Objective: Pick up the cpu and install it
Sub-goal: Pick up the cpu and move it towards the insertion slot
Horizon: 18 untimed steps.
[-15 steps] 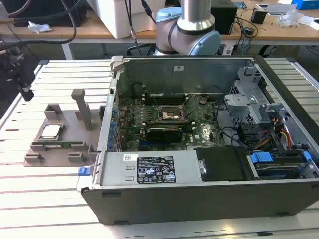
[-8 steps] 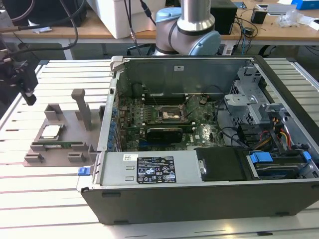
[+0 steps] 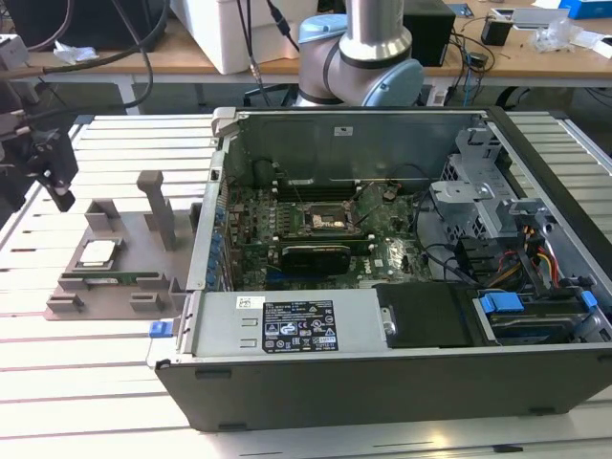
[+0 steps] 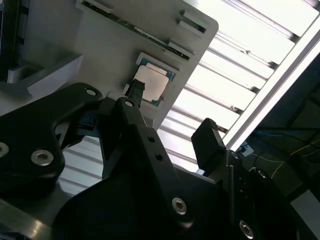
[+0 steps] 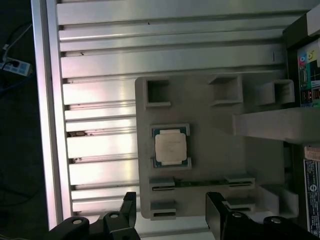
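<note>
Silvery cpu (image 5: 171, 146), one, sits in grey fixture tray (image 5: 210, 145); one gripper (image 5: 170, 205), two fingers (image 5: 217, 215) spread apart, empty, hovers near it.

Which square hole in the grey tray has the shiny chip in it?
The framed pocket near the middle of the grey tray's left edge: the cpu lies flat in it. The three square pockets lined along one edge are empty.
</note>
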{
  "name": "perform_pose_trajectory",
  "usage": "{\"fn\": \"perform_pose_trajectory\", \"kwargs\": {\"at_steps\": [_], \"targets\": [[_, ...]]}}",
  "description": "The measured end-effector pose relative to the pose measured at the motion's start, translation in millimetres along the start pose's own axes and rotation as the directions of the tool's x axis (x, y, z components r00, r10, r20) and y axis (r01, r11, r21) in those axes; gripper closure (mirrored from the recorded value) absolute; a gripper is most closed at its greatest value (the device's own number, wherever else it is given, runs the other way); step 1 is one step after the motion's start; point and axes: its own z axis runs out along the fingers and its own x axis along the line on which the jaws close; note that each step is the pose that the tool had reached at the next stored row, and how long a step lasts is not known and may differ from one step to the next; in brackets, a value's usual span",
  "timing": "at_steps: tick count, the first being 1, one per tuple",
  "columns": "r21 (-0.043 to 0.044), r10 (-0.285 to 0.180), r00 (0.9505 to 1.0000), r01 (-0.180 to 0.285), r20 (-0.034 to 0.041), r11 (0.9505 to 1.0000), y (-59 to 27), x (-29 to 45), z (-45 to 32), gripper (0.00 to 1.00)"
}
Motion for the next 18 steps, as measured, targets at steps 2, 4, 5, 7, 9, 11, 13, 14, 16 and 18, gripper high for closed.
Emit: {"fn": "perform_pose_trajectory", "kwargs": {"at_steps": [2, 4, 5, 7, 9, 11, 13, 14, 16, 18], "targets": [[0.0, 0.0, 1.0, 0.0, 0.0, 1.0, 0.0, 0.1, 3.7, 0.34], [0.0, 0.0, 1.0, 0.0, 0.0, 1.0, 0.1, 0.2, 7.0, 0.34], [0.0, 0.0, 1.0, 0.0, 0.0, 1.0, 0.1, 0.2, 9.0, 0.34], [0.0, 0.0, 1.0, 0.0, 0.0, 1.0, 0.1, 0.3, 11.3, 0.34], [-0.0001, 0.0, 1.0, 0.0, 0.0, 1.0, 0.1, 0.3, 13.7, 0.34], [0.0, 0.0, 1.0, 0.0, 0.0, 1.0, 0.1, 0.5, 18.5, 0.34], [-0.0001, 0.0, 1.0, 0.0, 0.0, 1.0, 0.2, 0.5, 20.9, 0.34], [0.0, 0.0, 1.0, 0.0, 0.0, 1.0, 0.2, 0.6, 22.3, 0.34], [0.0, 0.0, 1.0, 0.0, 0.0, 1.0, 0.2, 0.6, 25.1, 0.34], [0.0, 0.0, 1.0, 0.0, 0.0, 1.0, 0.2, 0.7, 27.6, 0.34]]}}
